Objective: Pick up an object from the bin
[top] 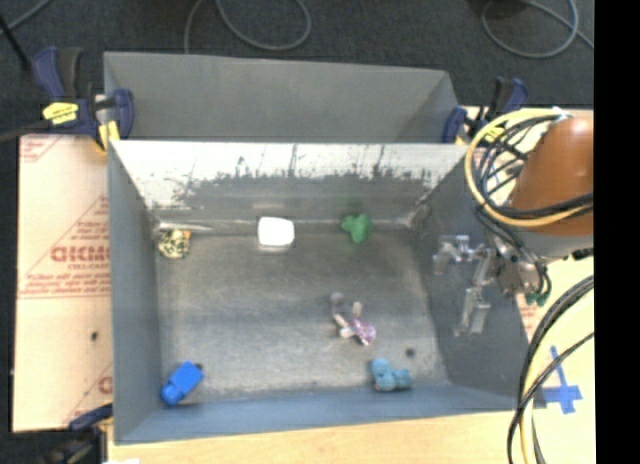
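My gripper (463, 283) hangs over the bin's right wall, above the sloping side. Its two metal fingers stand apart, open, with nothing between them. Nearest to it, down to its left, a light blue lumpy piece (389, 375) lies by the front right corner of the floor. A small pink and purple piece (353, 325) lies in the middle right of the floor, left of the gripper. A green piece (354, 225) sits at the foot of the back wall.
A white block (275, 232) rests against the back wall near the middle. A yellowish patterned piece (174, 243) sits in the back left corner, and a blue toy piece (181, 383) in the front left corner. The arm and its cables reach in from the right.
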`<state>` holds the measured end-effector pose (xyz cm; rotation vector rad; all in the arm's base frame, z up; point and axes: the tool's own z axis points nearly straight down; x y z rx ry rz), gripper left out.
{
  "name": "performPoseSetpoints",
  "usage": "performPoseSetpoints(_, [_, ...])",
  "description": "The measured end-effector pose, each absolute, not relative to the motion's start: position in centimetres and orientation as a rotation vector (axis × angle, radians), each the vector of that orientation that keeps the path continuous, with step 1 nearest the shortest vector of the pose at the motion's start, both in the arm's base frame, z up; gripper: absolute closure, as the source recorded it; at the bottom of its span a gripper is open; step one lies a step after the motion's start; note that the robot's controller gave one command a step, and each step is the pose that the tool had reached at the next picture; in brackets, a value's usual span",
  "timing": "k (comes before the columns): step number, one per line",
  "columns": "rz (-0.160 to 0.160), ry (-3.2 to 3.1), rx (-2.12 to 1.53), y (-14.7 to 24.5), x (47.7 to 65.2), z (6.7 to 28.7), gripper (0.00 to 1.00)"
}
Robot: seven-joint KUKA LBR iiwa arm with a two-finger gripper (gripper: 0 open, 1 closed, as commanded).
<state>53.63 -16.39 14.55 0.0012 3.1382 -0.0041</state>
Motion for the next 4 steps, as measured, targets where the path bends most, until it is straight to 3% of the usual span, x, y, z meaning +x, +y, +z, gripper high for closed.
performPoseSetpoints(1, [-0.007, 3.129, 0.092, -15.1, 52.8, 12.7, 0.0])
performPoseSetpoints(2, [-0.001, 3.14, 0.145, -12.3, 52.7, 9.1, 0.0])
performPoseSetpoints(3, [-0.007, 3.132, -0.146, -10.7, 52.9, 8.5, 0.0])
performPoseSetpoints(4, [-0.003, 3.137, 0.105, -6.9, 52.5, 8.3, 0.0])
